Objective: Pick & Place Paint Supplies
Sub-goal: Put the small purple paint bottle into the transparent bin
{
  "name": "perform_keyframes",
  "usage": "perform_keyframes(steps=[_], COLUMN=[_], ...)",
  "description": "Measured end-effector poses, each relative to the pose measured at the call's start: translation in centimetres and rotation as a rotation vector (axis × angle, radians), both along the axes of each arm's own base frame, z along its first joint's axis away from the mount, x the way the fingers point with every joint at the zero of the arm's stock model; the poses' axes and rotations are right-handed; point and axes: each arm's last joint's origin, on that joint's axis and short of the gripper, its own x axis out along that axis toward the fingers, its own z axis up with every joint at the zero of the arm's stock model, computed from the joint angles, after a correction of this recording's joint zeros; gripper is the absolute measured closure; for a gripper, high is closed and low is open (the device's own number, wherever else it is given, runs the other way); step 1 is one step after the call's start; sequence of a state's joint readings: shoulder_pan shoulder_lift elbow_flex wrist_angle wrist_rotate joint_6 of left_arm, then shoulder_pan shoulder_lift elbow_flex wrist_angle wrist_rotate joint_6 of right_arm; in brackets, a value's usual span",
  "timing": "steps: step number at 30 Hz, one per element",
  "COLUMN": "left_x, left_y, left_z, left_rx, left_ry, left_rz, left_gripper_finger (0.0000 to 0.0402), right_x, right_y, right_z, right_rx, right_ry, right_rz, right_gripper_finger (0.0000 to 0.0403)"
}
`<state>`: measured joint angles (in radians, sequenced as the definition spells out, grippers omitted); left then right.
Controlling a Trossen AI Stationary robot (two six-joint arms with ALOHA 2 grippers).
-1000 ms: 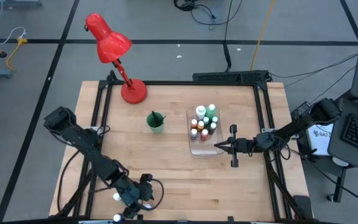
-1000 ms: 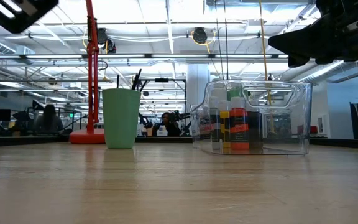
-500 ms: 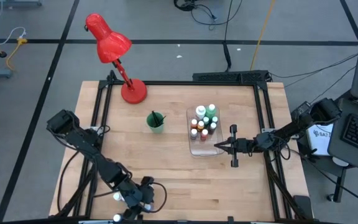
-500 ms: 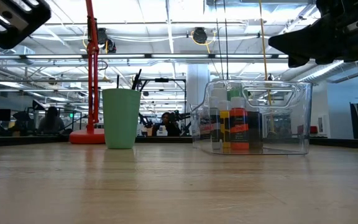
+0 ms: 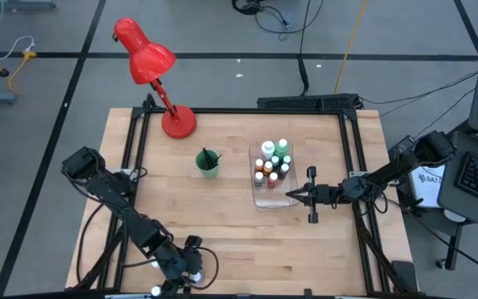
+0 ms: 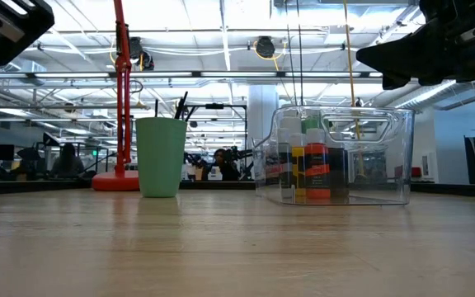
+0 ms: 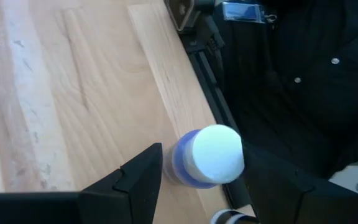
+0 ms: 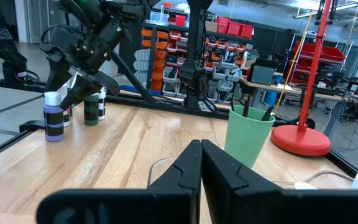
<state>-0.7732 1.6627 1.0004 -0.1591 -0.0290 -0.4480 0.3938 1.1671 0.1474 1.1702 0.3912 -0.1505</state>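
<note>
A purple paint bottle with a white cap stands upright on its base at the table's near left edge; it also shows in the right wrist view. My left gripper hangs over it, open, with one finger on either side of the cap and not touching it. A dark green bottle stands close by. Several more bottles stand in the clear bin. Brushes stick up out of the green cup. My right gripper is shut and level beside the bin.
The red desk lamp stands at the far left corner. A black frame rail runs along the table's edge right beside the purple bottle. Bare wood lies between the near left bottles and the bin.
My left gripper has tipped a little further down and eased toward the table's near edge over the purple bottle. It is still open.
</note>
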Motion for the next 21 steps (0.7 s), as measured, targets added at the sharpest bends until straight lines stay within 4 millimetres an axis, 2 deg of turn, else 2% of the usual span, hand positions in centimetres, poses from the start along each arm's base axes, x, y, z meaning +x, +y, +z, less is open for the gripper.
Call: perform_keyframes(steps=[5, 8, 16, 21], left_x=[0.05, 0.04, 0.07, 0.38], left_y=[0.06, 0.07, -0.04, -0.66], left_z=[-0.01, -0.02, 0.07, 0.77], left_rx=[0.018, 0.026, 0.048, 0.041], left_ry=[-0.016, -0.021, -0.059, -0.189], left_rz=[0.01, 0.001, -0.045, -0.134], left_gripper_finger=[0.019, 0.0208, 0.0309, 0.0309], right_x=[0.0, 0.0, 0.0, 0.0], right_y=[0.0, 0.0, 0.0, 0.0], right_z=[0.0, 0.01, 0.01, 0.0], right_rx=[0.0, 0.0, 0.0, 0.007], right_ry=[0.0, 0.0, 0.0, 0.0], right_rz=[0.0, 0.0, 0.0, 0.001], right_gripper_finger=[0.0399, 0.0399, 0.0399, 0.0399])
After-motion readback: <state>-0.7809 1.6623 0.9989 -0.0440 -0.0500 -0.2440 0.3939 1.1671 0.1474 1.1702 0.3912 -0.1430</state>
